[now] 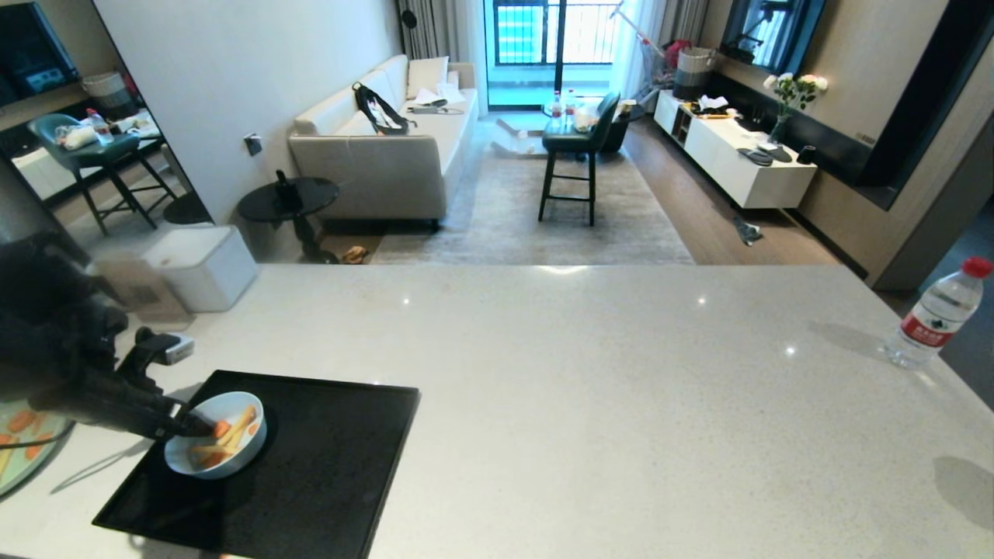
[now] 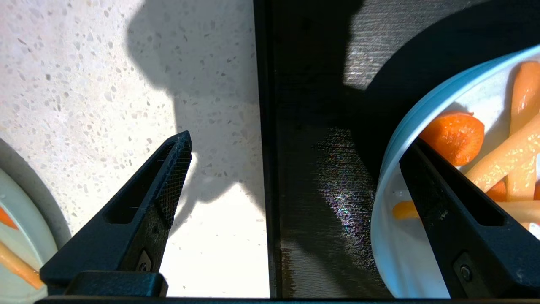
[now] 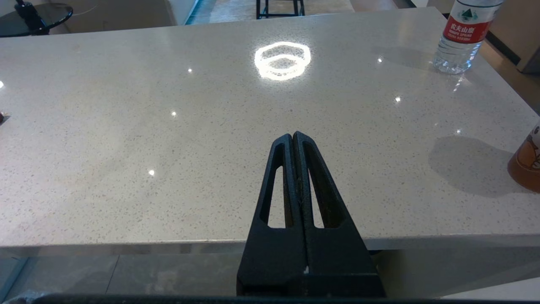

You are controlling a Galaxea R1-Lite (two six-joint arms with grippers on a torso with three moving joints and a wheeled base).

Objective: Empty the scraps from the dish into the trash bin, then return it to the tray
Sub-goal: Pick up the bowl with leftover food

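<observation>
Left gripper [image 2: 291, 143] is at the dish [image 1: 217, 444], fingers [image 2: 168, 177] spread wide, one over the table [image 1: 590, 373] outside the tray [image 1: 311, 481] edge, the other already inside the bowl above its near rim, by a carrot slice. Step in hand looks like grasping the dish by its rim. To do it well the gripper likely needs to shift toward the dish so the rim wall sits squarely between the fingers, outer finger dropping onto the tray side rather than the table, then close firmly on the wall, not on food, and lift level so nothing spills before the trash bin, which is not in view. Risk: a shallow pinch lets the smooth rim slip or tips the bowl. The dish is small, round, pale blue outside, white inside, upright near the tray's left side, holding the scraps [image 1: 225, 439]: orange carrot slices and thin yellow strips. Right gripper [image 3: 294, 137] is parked at the table's near edge, fingers pressed together, empty.
</observation>
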